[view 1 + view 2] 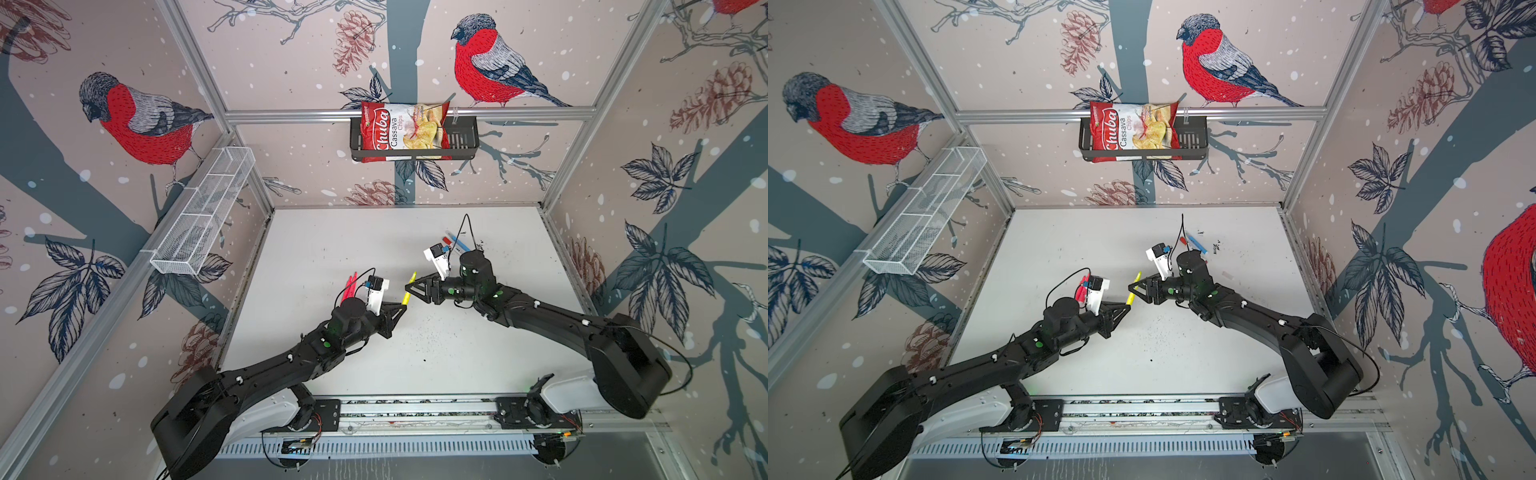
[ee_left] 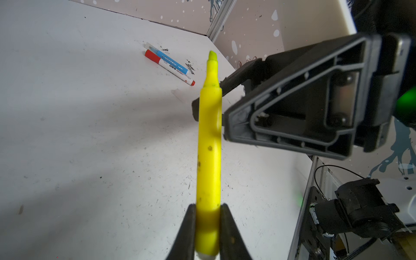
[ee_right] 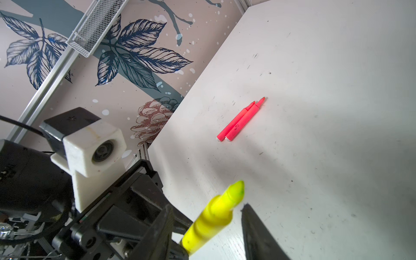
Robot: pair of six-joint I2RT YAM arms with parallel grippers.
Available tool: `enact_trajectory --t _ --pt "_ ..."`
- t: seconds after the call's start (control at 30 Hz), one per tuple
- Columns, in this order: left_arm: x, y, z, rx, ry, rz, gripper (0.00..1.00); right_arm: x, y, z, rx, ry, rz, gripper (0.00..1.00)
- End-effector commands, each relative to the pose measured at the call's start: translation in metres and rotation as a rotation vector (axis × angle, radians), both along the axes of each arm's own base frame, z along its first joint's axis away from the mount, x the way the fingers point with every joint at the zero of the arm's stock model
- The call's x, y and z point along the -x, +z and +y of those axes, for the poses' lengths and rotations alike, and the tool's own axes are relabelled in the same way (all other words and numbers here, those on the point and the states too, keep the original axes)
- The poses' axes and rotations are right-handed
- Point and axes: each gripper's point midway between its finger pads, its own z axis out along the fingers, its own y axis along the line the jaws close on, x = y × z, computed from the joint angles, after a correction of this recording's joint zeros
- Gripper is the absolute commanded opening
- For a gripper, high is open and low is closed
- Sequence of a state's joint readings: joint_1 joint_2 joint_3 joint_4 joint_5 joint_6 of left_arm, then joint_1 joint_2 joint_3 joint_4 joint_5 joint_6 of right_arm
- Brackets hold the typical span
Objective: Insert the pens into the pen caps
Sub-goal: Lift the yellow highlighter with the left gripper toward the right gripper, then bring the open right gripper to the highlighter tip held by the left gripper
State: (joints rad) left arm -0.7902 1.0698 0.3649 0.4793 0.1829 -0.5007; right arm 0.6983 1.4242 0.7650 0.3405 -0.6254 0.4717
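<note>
A yellow pen (image 1: 409,289) (image 1: 1133,289) (image 2: 209,146) (image 3: 216,216) hangs above the table's middle with its tip bare. My left gripper (image 1: 402,308) (image 2: 208,209) is shut on its back end. My right gripper (image 1: 408,286) (image 3: 207,207) straddles its tip end, open, with a gap showing beside the barrel. Two pink pens (image 1: 351,284) (image 3: 240,119) lie side by side, uncapped, behind the left wrist. A blue pen (image 2: 168,59) and a white pen with red ends (image 2: 173,68) lie together at the back right. A small translucent piece (image 2: 176,92) lies near them; I cannot tell whether it is a pen cap.
A black wall basket (image 1: 461,143) holding a chips bag (image 1: 399,131) hangs on the back wall. A white mesh basket (image 1: 203,216) is fixed to the left wall. The arms' mounting rail (image 1: 415,409) runs along the table's front edge.
</note>
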Motion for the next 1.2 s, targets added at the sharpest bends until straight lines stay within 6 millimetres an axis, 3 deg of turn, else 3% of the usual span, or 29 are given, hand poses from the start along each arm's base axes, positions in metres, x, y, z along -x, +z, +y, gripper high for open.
enact_trajectory --t 0.0,0.17,0.27,0.53,1.17 --pt "-0.001 0.018 -0.007 0.054 -0.017 -0.045 0.13 0.001 0.011 0.006 -0.046 0.024 -0.019 0.42" --pt "0.002 0.018 -0.011 0.06 -0.032 -0.044 0.13 0.002 0.01 0.007 -0.048 0.026 -0.011 0.2" --pt "0.004 0.017 -0.012 0.061 -0.04 -0.045 0.13 0.002 0.01 0.006 -0.046 0.023 -0.01 0.17" --pt "0.004 0.019 -0.014 0.068 -0.052 -0.045 0.41 0.004 0.012 0.004 -0.046 0.017 -0.02 0.16" --pt "-0.006 0.033 -0.018 0.08 -0.029 -0.084 0.37 0.018 0.012 0.006 -0.012 0.047 -0.053 0.15"
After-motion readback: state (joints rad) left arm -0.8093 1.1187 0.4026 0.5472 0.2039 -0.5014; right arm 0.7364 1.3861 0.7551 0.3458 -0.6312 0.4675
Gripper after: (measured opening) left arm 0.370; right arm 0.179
